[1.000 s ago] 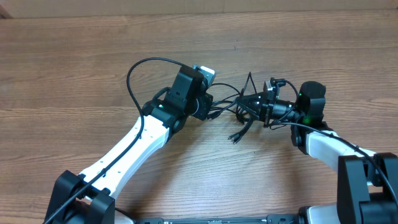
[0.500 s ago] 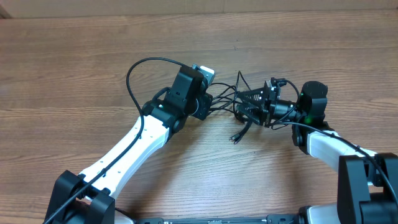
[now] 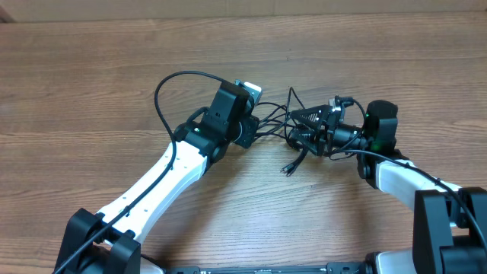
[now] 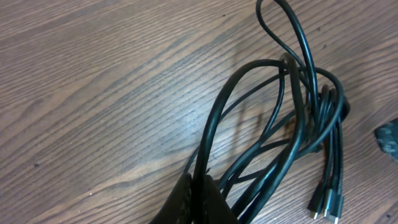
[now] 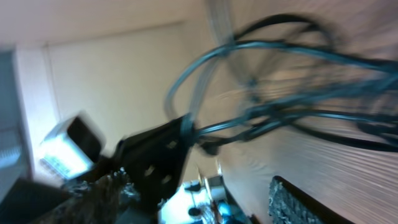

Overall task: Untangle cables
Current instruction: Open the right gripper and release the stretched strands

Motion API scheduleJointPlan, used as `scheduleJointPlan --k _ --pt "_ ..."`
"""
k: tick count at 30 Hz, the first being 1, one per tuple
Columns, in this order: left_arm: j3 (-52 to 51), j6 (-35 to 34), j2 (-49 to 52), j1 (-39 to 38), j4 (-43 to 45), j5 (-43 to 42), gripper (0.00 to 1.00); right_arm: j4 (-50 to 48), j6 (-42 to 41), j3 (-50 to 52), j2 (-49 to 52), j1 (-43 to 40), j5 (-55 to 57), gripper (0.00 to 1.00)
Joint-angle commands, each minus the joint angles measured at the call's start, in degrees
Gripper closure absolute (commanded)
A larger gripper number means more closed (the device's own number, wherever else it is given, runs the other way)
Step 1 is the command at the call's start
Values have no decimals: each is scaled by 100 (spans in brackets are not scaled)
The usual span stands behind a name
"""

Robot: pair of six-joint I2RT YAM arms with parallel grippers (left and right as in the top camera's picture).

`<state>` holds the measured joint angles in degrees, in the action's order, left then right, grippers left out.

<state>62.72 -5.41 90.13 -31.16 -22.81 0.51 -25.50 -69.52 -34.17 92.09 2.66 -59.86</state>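
Note:
The cables [image 3: 291, 128] are a bunch of thin black cords knotted between my two grippers on the wooden table. Loose plug ends [image 3: 288, 169] hang toward the front. My left gripper [image 3: 251, 129] is shut on the cables; in the left wrist view its fingertips [image 4: 198, 198] pinch one strand of the cables [image 4: 280, 124], with plugs [image 4: 326, 205] lying to the right. My right gripper [image 3: 310, 127] stands open at the bunch's right side. The right wrist view is blurred: the fingers [image 5: 305, 202] are spread wide, and the cables [image 5: 280, 93] are beyond them, not clamped.
The left arm's own thick black cable [image 3: 163, 84] arches over the table behind it. The table's far edge [image 3: 243, 17] runs along the top. The right arm's base [image 3: 449, 221] stands at the front right corner.
My right gripper has gone from shut to open, letting go of the cables. The bunch has slackened and drawn slightly left. My left gripper has held still, shut on its strand.

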Motion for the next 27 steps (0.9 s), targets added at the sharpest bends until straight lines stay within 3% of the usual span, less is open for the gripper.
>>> scheduleJointPlan --k 1,6,17,27 --pt "0 63 52 -24 -2 133 96 601 210 -31 -57 -15 949 23" --pt "0 2 52 -26 50 -63 95 1611 188 -31 -59 -13 1821 21" --pt "0 26 52 -37 52 -896 96 1613 186 -31 -59 -11 2332 20" --pt "0 26 52 -37 50 -1163 96 1427 216 -31 -57 -11 2826 16"
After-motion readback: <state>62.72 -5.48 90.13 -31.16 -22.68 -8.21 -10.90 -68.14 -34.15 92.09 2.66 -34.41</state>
